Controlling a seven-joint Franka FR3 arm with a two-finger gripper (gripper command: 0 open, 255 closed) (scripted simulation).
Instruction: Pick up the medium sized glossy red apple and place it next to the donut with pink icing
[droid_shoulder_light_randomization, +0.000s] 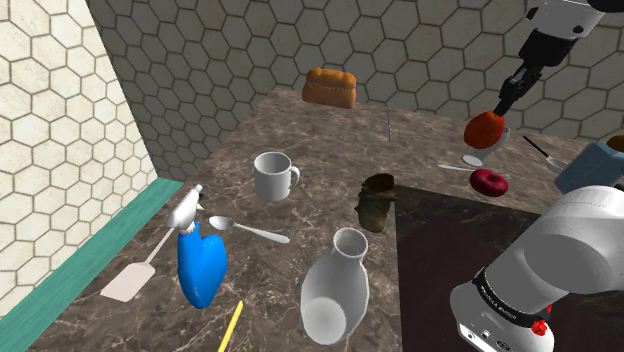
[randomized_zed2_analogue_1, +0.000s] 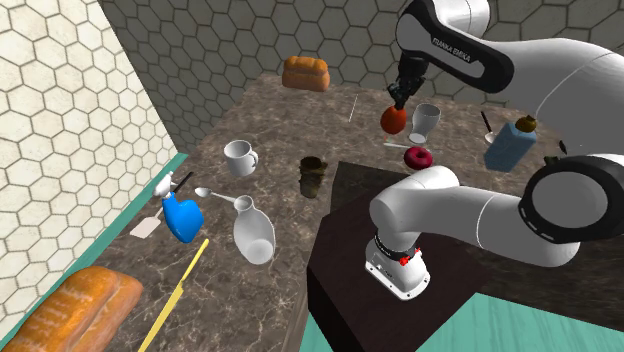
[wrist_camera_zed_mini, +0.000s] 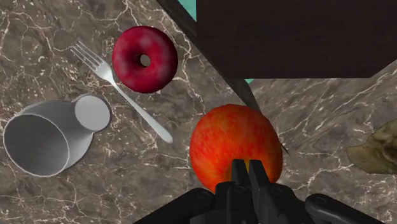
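The claw (droid_shoulder_light_randomization: 503, 104) is clamped on the red apple (droid_shoulder_light_randomization: 484, 129), up above the counter (droid_shoulder_light_randomization: 320, 140). The dark red donut (droid_shoulder_light_randomization: 489, 181) lies nearby, beside a fork (wrist_camera_zed_mini: 137, 104).

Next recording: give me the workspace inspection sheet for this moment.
Surface: dark marbled counter, no spills seen.
Job's things: red-orange apple held above the counter; dark pink donut lying beside a fork.
Clutter: white cup, mug, bread loaf, blue spray bottle, white vase, spoon.
Claw: shut on the apple.
Cables: nothing seen.
Surroundings: hexagon-tiled walls.
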